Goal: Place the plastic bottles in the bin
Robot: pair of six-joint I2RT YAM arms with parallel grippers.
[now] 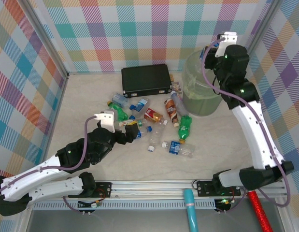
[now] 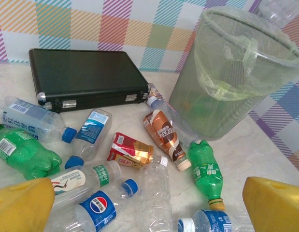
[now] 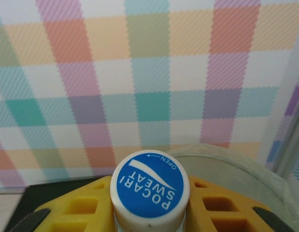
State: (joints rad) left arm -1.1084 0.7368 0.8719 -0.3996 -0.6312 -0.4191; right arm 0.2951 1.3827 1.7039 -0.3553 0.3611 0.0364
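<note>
Right gripper [image 3: 150,212], pinching a blue-capped bottle [image 3: 149,191] cap toward its wrist, hangs at the bin's [image 1: 192,99] one-o'clock rim; left gripper [image 2: 149,208], spread, faces loose bottles [image 2: 205,170].

A pale, cream, marble-like table [image 1: 221,140] is spread beneath the left claw [image 1: 135,131]. Beyond that claw, the table is closed off by a back wall [image 1: 139,34] covered in a pastel plaid of orange, teal, purple, yellow and white. The same plaid is carried by a left side wall [image 1: 19,87], off to the claw's left, and a right side wall [image 1: 284,72], well away on its other side. The left corner is framed by a grey metal post [image 1: 48,46]. Behind the claw, the table's near edge is bordered by a slotted aluminium rail [image 1: 149,186]. The space is evenly lit, and only faint shadows are cast.
</note>
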